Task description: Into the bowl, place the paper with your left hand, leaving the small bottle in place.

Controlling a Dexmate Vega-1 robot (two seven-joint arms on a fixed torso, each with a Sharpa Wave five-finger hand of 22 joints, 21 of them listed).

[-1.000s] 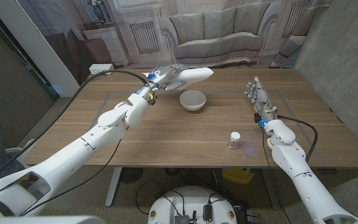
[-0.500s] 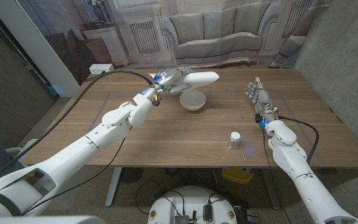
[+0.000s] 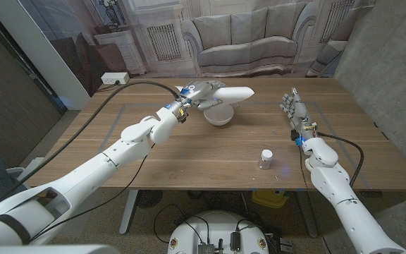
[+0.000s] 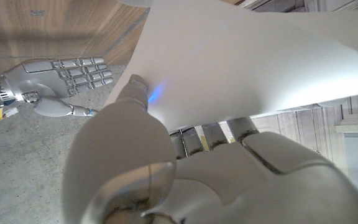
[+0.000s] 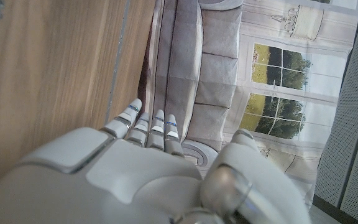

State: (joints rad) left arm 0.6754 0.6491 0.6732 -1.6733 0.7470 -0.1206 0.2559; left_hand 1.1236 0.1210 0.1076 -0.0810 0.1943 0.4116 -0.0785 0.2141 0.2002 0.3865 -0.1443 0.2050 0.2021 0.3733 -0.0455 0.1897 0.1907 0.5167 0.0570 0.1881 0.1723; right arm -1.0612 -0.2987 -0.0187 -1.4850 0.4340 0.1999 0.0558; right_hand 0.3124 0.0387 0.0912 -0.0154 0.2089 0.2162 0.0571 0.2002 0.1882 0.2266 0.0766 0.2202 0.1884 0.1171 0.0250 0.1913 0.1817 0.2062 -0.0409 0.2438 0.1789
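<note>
The left hand point(image 3: 197, 92) grips a white sheet of paper point(image 3: 232, 94) between thumb and fingers, holding it in the air. The sheet juts out past the fingertips, directly above the round white ceramic bowl point(image 3: 219, 115) just under the hand. Well off to that hand's right, the right hand point(image 3: 292, 110) is held above the wooden table point(image 3: 154, 159), fingers straight and together, holding nothing. Nearer the robot than that hand stands the small clear bottle with a white cap point(image 3: 266, 159).
</note>
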